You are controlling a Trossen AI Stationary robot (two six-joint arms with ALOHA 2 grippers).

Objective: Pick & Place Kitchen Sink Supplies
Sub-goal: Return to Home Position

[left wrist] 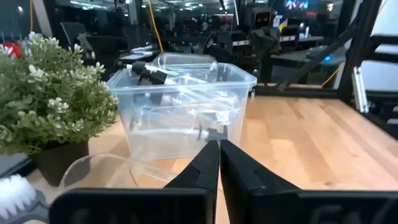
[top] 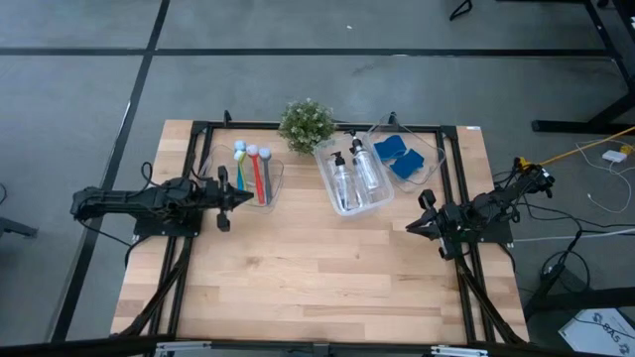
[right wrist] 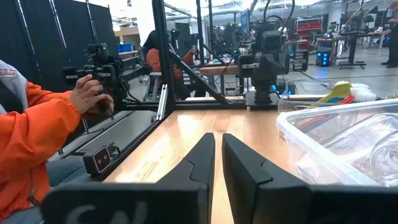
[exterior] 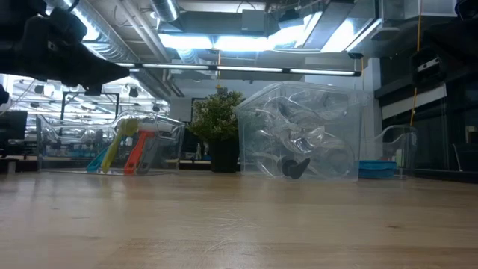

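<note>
- Checking the table (top: 317, 288) from above: no loose supplies lie on the bare wood, and everything in view sits inside a bin.
- The dish brushes (top: 254, 175), with red, blue and yellow-green handles, lie together in the left bin (top: 212, 159).
- The pump bottles (top: 355, 171), two of them, lie in the middle bin (top: 383, 204), close to the potted plant (top: 306, 123).
- The sponges (top: 399, 157), blue, lie in the right bin (top: 437, 159).
- The left claw (top: 244, 198) has its fingers pressed together, holds nothing, and sits by the left bin's edge.
- The right claw (top: 410, 226) has its fingers pressed together, holds nothing, and sits toward the table's right side, apart from the bins.
- Judgement: the sorting looks complete. Only parking both arms appears to be left.
</note>
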